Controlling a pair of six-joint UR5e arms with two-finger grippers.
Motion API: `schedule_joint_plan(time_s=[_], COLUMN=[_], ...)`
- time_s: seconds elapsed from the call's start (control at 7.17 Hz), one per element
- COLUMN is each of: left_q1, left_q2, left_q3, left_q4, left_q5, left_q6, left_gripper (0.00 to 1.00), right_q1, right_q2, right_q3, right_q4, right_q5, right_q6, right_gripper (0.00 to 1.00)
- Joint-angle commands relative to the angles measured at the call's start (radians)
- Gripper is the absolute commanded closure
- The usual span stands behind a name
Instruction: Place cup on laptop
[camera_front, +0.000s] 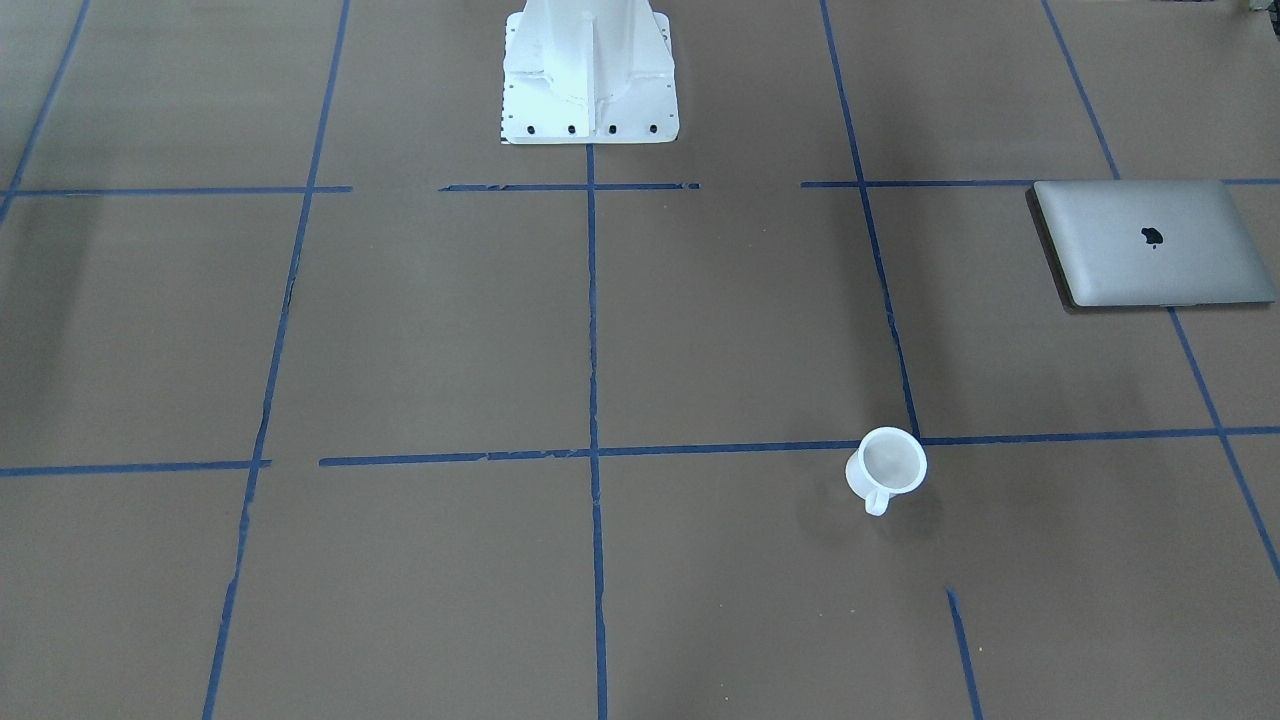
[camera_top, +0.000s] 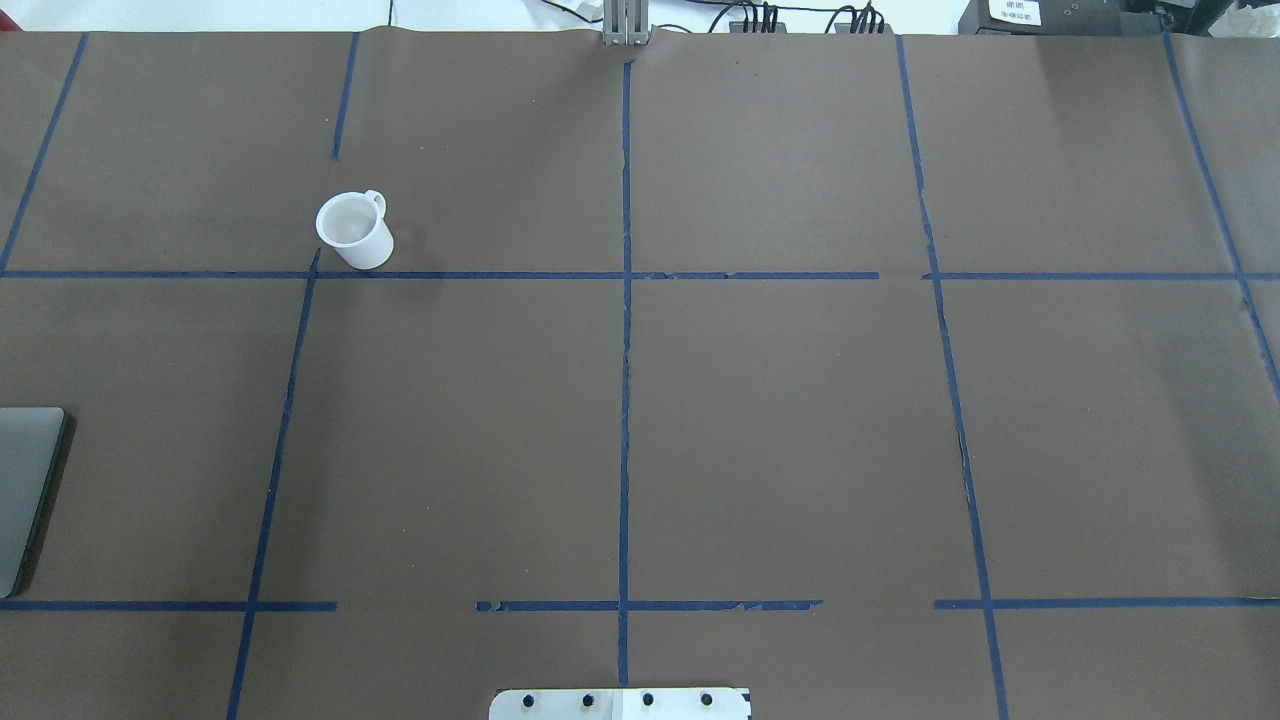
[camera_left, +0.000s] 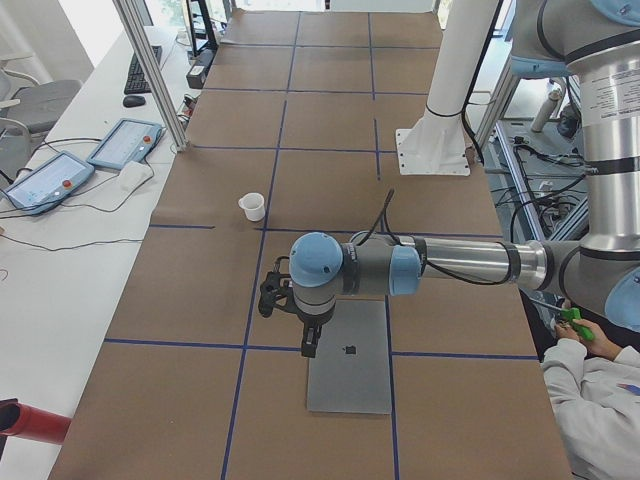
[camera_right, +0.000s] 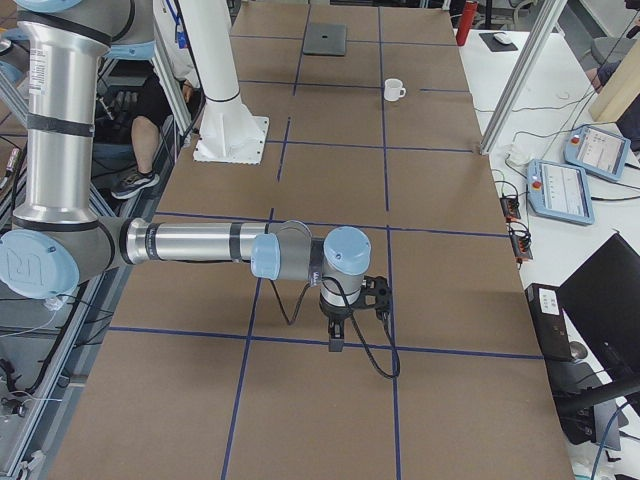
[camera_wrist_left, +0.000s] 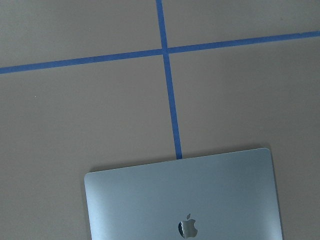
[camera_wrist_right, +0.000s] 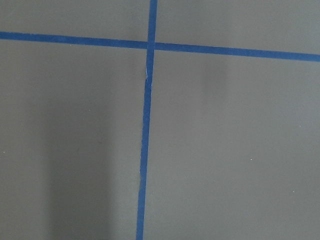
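The cup is a small white mug standing upright on the brown table, handle toward the operators' side; it also shows in the overhead view and far off in both side views. The closed silver laptop lies flat on the robot's left side, cut by the overhead view's left edge, and fills the lower left wrist view. My left gripper hangs above the laptop's edge; I cannot tell if it is open. My right gripper hangs over bare table far from both; its state is unclear.
The white robot base stands at the table's robot side. Blue tape lines grid the brown table. Teach pendants and an aluminium post stand along the operators' side. A person sits beside the robot.
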Motion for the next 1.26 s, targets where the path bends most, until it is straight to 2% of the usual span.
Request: schedule_joint_plan(time_s=[0.0, 0.28, 0.42, 0.56, 0.7, 0.98, 1.12], left_q1=[0.012, 0.012, 0.021, 0.049, 0.149, 0.358, 0.486], left_q2=[-0.003, 0.002, -0.001, -0.001, -0.054, -0.319, -0.486], left_q3=[-0.001, 0.002, 0.024, 0.025, 0.024, 0.102, 0.166], left_q4=[-0.01, -0.013, -0.104, -0.27, -0.334, -0.333, -0.324], left_q5=[0.015, 0.044, 0.038, 0.029, 0.023, 0.026, 0.035], left_q6=[-0.001, -0.002, -0.004, -0.042, -0.168, -0.464, -0.569], left_gripper=[0.0, 0.0, 0.0, 0.0, 0.0, 0.0, 0.0], right_q1=[0.0, 0.0, 0.0, 0.0, 0.0, 0.0, 0.0], right_q2=[0.0, 0.0, 0.0, 0.0, 0.0, 0.0, 0.0], right_q3=[0.0, 0.0, 0.0, 0.0, 0.0, 0.0, 0.0], right_q4=[0.0, 0.0, -0.001, -0.001, 0.0, 0.0, -0.001], right_q5=[0.0, 0.0, 0.0, 0.0, 0.0, 0.0, 0.0], right_q6=[0.0, 0.0, 0.0, 0.0, 0.0, 0.0, 0.0], right_gripper=[0.0, 0.0, 0.0, 0.0, 0.0, 0.0, 0.0])
